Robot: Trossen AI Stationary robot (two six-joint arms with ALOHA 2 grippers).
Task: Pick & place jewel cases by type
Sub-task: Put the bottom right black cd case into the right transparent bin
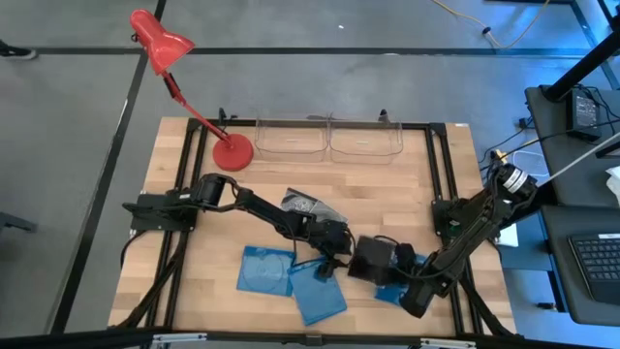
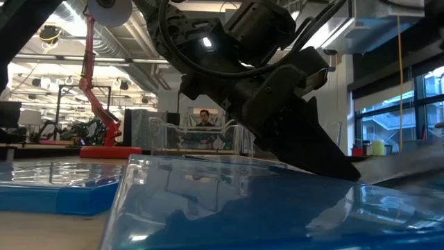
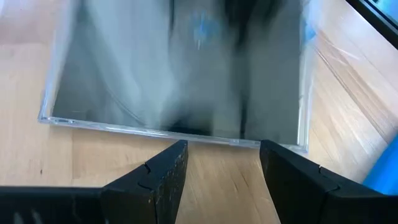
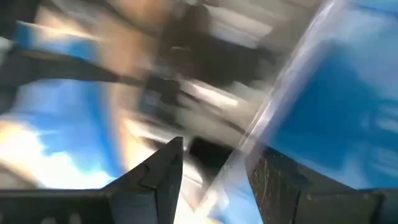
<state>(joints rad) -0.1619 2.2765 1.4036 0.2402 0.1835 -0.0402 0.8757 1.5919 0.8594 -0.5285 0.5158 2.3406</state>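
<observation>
Reaching with parted fingers, the left gripper [image 3: 221, 158] is lining up on the clear jewel case [image 3: 180, 68] just beside the blue jewel case [image 1: 317, 289]; closing squarely on its edge looks wisest, while the right gripper's [image 4: 208, 165] grip cannot be told

Blue jewel cases [image 1: 291, 278] crowd front centre, trays [image 1: 329, 139] line back edge

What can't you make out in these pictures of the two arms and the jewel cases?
- Right gripper: its wrist view is smeared, so what lies between the fingers is unclear.
- Blue jewel case near it: high view, mostly covered by the right arm.
- Clear jewel case ahead of the open left gripper: its insert is blurred.
- Clear trays: low view, partly blocked by the arms.
</observation>
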